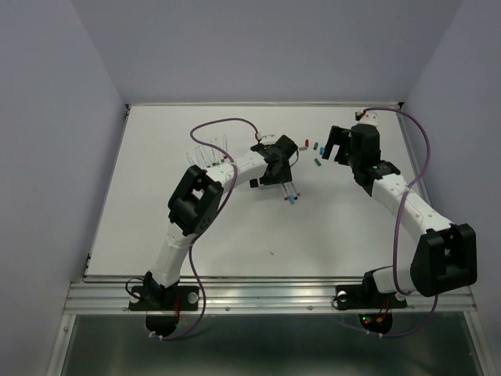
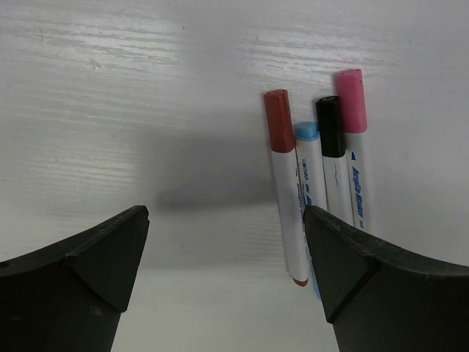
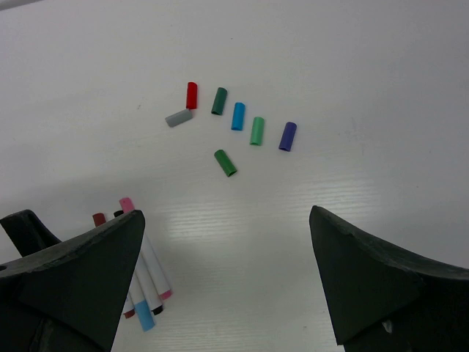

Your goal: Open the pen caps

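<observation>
Four capped pens (image 2: 322,183) lie side by side, with maroon, light blue, black and pink caps; they also show in the top view (image 1: 291,194) and the right wrist view (image 3: 139,282). My left gripper (image 2: 223,271) is open and empty, low over the table, its right finger (image 2: 381,293) beside the maroon pen; in the top view it (image 1: 270,186) is just left of them. Several loose pen caps (image 3: 238,116) in red, green, blue, purple and grey lie ahead of my right gripper (image 3: 227,279), which is open and empty above the table (image 1: 338,149).
Several thin white pen barrels (image 1: 207,153) lie left of the left arm's forearm. The loose caps (image 1: 313,149) sit between the two grippers. Purple cables (image 1: 227,121) loop over both arms. The white table (image 1: 156,219) ends at walls behind and at the sides.
</observation>
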{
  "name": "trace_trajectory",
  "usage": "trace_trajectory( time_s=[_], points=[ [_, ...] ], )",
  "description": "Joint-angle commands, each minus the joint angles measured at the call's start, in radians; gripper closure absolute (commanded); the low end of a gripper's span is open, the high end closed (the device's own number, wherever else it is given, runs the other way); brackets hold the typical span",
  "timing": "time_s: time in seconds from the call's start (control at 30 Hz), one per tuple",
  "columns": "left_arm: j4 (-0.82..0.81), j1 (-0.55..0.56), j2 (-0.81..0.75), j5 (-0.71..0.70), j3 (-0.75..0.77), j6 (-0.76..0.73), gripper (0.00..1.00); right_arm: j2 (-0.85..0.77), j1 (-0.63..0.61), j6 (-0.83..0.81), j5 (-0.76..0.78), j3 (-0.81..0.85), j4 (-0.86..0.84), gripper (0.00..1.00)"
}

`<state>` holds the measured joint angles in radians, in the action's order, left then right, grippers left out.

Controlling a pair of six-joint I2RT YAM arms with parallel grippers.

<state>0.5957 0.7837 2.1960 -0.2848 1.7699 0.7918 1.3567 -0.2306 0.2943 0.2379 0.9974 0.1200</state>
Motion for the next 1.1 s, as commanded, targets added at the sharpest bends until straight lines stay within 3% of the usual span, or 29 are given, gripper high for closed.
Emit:
trace_trajectory(
  time_s=[0.0, 0.57, 0.63, 0.87, 1.07],
  points=[
    [0.050, 0.003, 0.021, -0.030, 0.054, 0.003, 0.01, 0.002, -0.009, -0.009, 0.037, -0.002, -0.039, 0.00],
    [0.119, 0.009, 0.059, -0.077, 0.072, -0.014, 0.03, 0.009, -0.009, -0.007, 0.047, -0.003, -0.039, 0.00],
    [0.115, 0.009, 0.051, -0.071, 0.063, -0.017, 0.08, 0.005, -0.009, -0.009, 0.047, -0.003, -0.039, 0.00],
    [0.041, 0.009, 0.018, -0.015, -0.021, -0.039, 0.50, -0.002, -0.009, -0.009, 0.055, -0.008, -0.039, 0.00],
    [-0.020, 0.003, 0.001, 0.024, -0.090, -0.062, 0.74, -0.010, -0.009, -0.009, 0.060, -0.008, -0.039, 0.00]
  ],
)
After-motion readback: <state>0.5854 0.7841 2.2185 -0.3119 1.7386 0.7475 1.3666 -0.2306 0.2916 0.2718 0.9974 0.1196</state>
